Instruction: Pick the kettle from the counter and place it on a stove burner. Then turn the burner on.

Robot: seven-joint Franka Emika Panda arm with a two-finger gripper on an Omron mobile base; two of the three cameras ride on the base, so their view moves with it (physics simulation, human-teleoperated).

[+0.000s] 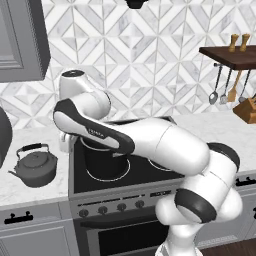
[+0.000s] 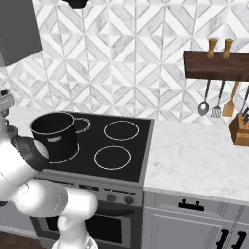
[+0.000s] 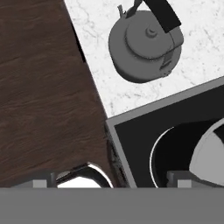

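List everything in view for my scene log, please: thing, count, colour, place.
kettle: 1, dark grey, on the counter left of the stove
pot: 1, black, on the cooktop's front-left ring
stove burners: 4, white rings, on the black cooktop
stove knobs: 6 seen, dark, front panel
shelf: 1, dark wood, on the wall at right
hanging utensils: several, under the shelf
knife block: 1, wooden, right counter
arm: 1, white, over the cooktop

No readable text, labels, brands or numbers. Small light mark on arm (image 1: 97,131) was too blurred to read. Pale patch on pot (image 2: 54,138) was likewise illegible. Stove knobs (image 1: 111,208) showed no markings.
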